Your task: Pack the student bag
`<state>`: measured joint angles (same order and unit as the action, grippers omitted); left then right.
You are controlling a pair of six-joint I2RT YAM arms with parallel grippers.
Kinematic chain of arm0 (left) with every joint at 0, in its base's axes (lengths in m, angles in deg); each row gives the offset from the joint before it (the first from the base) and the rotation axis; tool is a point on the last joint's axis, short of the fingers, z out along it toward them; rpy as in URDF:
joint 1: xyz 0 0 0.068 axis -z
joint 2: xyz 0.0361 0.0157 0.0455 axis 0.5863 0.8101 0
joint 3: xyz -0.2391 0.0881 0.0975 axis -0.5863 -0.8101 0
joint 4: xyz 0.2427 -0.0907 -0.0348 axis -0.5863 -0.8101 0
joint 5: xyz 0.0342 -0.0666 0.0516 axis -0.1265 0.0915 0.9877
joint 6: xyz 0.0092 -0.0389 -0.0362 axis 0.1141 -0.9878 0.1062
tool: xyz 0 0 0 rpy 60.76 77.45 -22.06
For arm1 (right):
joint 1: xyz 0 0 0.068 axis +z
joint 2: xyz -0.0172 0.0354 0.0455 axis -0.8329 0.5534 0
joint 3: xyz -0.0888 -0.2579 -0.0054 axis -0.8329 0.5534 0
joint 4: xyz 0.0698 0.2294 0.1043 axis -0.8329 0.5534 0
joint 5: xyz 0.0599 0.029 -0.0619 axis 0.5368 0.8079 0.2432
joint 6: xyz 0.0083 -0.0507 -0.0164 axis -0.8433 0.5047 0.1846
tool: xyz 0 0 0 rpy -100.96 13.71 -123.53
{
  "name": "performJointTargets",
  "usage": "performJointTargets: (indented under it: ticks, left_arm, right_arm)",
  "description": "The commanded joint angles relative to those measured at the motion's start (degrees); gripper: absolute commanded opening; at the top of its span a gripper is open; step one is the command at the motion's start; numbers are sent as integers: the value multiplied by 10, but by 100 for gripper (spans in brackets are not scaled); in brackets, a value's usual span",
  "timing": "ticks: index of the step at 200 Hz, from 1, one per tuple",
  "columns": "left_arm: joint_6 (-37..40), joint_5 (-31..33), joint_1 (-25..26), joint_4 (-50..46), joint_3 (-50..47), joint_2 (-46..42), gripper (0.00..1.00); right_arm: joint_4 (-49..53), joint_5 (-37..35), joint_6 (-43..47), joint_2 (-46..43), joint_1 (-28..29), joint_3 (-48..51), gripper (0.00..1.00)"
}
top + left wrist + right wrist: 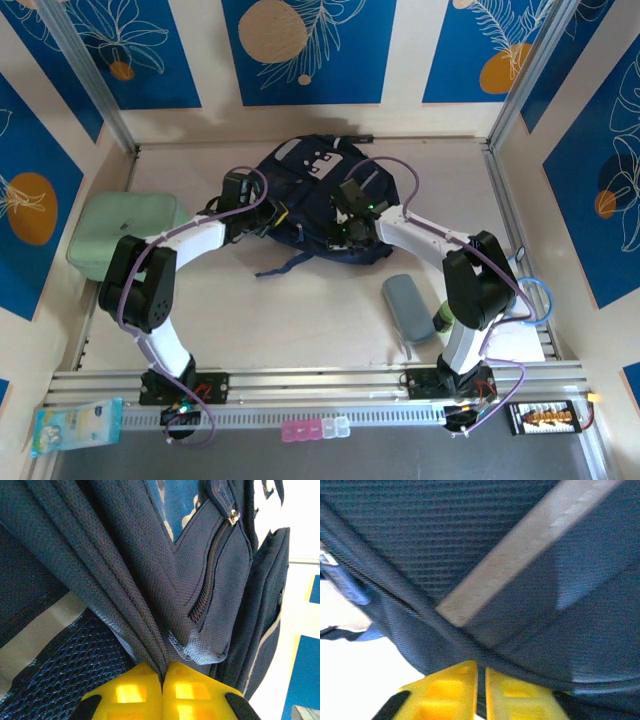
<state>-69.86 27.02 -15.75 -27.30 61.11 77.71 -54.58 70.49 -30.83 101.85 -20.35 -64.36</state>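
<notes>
The student bag (300,188) lies centre-back on the bench (300,310), left tool (162,675) clamped on its fabric fold, right tool (481,677) slightly open at a seam; the left tool's shallow pinch may slip once pulled.

Left end effector (162,676) pinches student bag (220,595) fabric.

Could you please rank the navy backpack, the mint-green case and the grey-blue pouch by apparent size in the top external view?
1. navy backpack, clearly the largest
2. mint-green case, though one corner is hidden
3. grey-blue pouch, the smallest
</notes>
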Motion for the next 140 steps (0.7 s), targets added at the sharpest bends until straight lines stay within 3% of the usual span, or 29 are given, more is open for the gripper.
performJointTargets:
  ticks: [1,32,140]
  left_arm:
    - [19,-15,-3,-8,18,-9,0]
    - [18,-22,-3,-6,17,-10,0]
    - [3,-33,2,12,9,-11,0]
  right_arm:
    - [-31,47,14,2,23,-33,26]
    - [-52,49,-5,31,42,-66,37]
    - [-41,18,-58,132,40,-149,32]
